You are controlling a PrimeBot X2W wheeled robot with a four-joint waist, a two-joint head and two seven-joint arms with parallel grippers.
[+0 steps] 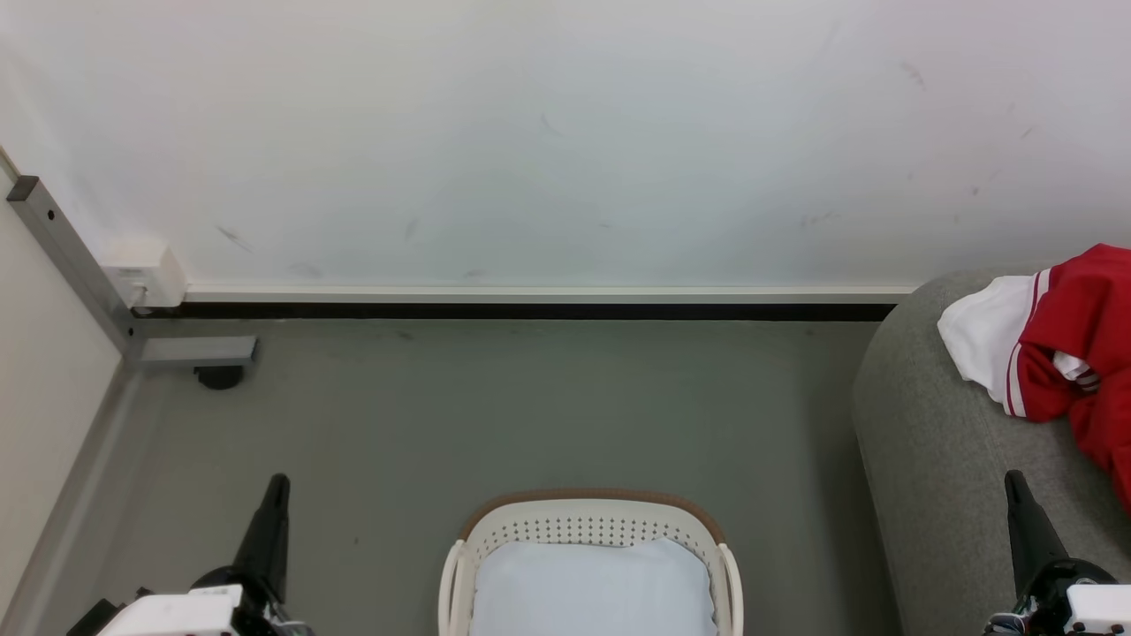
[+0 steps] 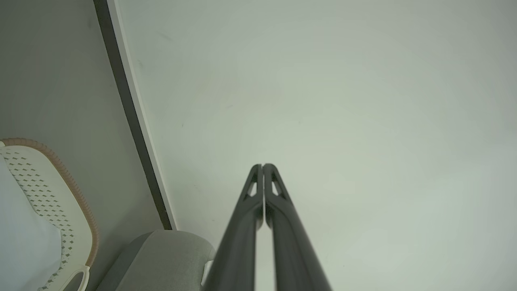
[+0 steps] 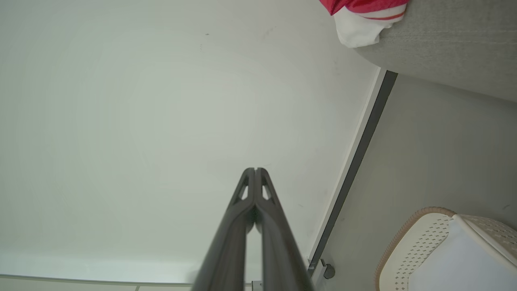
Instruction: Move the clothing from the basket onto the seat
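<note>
The red and white clothing (image 1: 1056,353) lies bunched on the grey seat (image 1: 928,459) at the right edge; the right wrist view catches its hanging end (image 3: 359,24) over the seat's edge (image 3: 444,48). The cream basket (image 1: 592,528) with its brown rim stands on the floor at bottom centre, holding only a pale blue-white liner cloth (image 1: 592,587). My left gripper (image 1: 277,484) rests at lower left, left of the basket, and is shut with nothing in it (image 2: 263,165). My right gripper (image 1: 1014,479) rises over the seat's front, below the clothing, also shut and holding nothing (image 3: 255,169).
A white wall (image 1: 548,141) with a dark baseboard runs behind the grey floor. A metal frame post with a foot (image 1: 199,353) and a white box (image 1: 146,269) stand in the left corner. The basket's rim (image 2: 76,194) and seat corner (image 2: 161,254) appear in the left wrist view.
</note>
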